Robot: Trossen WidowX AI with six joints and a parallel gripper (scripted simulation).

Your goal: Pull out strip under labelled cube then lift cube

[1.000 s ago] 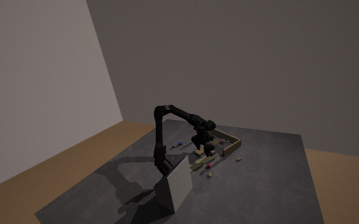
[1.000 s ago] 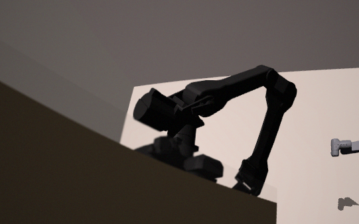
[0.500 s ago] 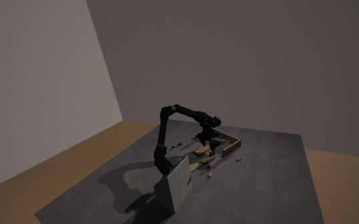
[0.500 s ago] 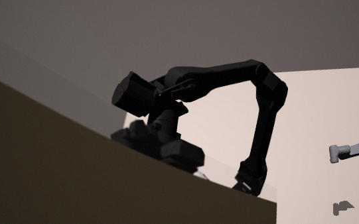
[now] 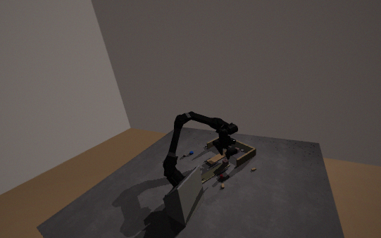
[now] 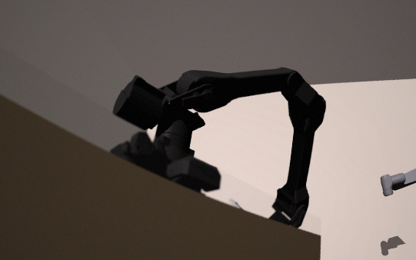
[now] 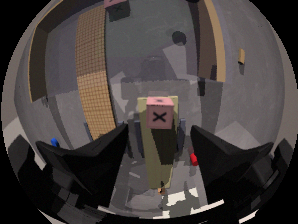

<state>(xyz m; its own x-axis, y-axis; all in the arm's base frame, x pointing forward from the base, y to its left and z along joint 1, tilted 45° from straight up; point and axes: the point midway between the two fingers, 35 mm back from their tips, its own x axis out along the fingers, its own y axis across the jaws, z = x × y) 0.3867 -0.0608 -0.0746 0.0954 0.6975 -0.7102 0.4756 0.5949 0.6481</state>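
Observation:
A pink cube [image 7: 160, 116] [image 5: 225, 162] with a black X rests on the far end of the plain yellow-green strip [image 7: 153, 162] [image 5: 208, 174]. The strip lies flat between two short dark rails. My gripper [image 7: 160, 128] [image 5: 226, 155] is partly open and empty above the strip, with one finger to each side of the cube and touching neither. An orange-tan gridded strip [image 7: 93, 82] [image 5: 216, 159] lies to the left. A second pink cube [image 7: 116, 3] shows at the top edge of the wrist view. In the exterior view the fingertips are hidden by the table edge.
A wooden-walled frame [image 7: 214, 40] [image 5: 248, 156] stands around the far area. A red cylinder [image 7: 194, 159] [image 5: 221, 175] lies right of the strip, a blue piece [image 7: 55, 142] [image 5: 191, 152] left. Small wooden blocks lie around. A pale upright panel [image 5: 190, 193] stands near the arm's base.

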